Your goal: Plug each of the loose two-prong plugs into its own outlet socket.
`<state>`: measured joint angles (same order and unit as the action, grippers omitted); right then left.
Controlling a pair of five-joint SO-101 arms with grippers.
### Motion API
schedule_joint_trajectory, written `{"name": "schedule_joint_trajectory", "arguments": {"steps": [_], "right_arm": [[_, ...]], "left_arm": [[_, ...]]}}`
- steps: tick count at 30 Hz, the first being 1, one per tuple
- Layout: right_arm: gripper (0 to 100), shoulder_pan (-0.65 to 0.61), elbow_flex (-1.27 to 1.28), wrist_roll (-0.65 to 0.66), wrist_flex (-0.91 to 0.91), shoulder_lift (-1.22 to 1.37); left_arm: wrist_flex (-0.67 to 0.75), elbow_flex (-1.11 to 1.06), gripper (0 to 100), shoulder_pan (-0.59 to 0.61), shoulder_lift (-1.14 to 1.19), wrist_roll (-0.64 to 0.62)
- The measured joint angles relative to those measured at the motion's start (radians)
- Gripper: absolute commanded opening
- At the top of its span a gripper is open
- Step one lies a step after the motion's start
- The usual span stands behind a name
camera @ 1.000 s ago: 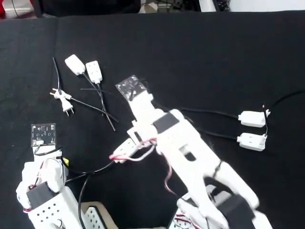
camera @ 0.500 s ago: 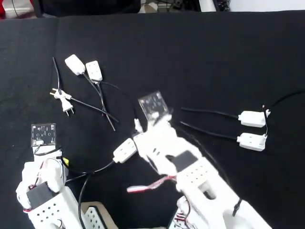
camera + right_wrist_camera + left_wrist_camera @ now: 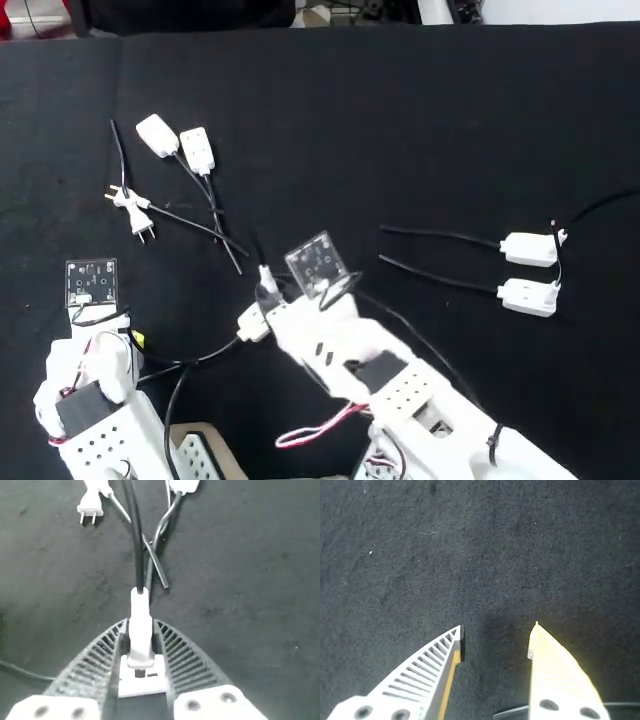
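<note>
Jaws of left gripper (image 3: 495, 630), near left: spread over bare cloth, holding nothing. Right gripper (image 3: 141, 624), near centre: pinching white plug (image 3: 139, 640) by its flanks, held in line over socket (image 3: 141, 682), so you can likely press straight in. Plug slim, with a black cord (image 3: 136, 540); you cannot tell whether the prongs are seated. Two other loose plugs lie far left, near free socket (image 3: 197, 148).

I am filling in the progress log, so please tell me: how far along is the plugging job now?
Done: two white pairs at the right look joined, though I cannot be sure. In hand: the right gripper holds a plug over a socket, seemingly not yet fully seated. Remaining: two loose plugs lie near two free sockets. The left gripper is open, holding nothing.
</note>
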<state>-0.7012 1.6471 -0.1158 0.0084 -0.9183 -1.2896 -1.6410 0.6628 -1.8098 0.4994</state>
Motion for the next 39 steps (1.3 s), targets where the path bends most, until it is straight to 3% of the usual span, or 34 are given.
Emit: {"name": "schedule_joint_trajectory", "arguments": {"steps": [10, 17, 39], "right_arm": [[1.1, -0.006, 0.028, 0.068, -0.201, 0.121], [1.1, -0.006, -0.029, 0.068, -0.230, 0.273], [1.1, 0.049, 0.011, 0.123, -0.222, 0.209]], "left_arm": [[0.000, 0.000, 22, 0.000, 0.000, 0.000], [0.000, 0.000, 22, 0.000, 0.000, 0.000], [0.000, 0.000, 22, 0.000, 0.000, 0.000]]}}
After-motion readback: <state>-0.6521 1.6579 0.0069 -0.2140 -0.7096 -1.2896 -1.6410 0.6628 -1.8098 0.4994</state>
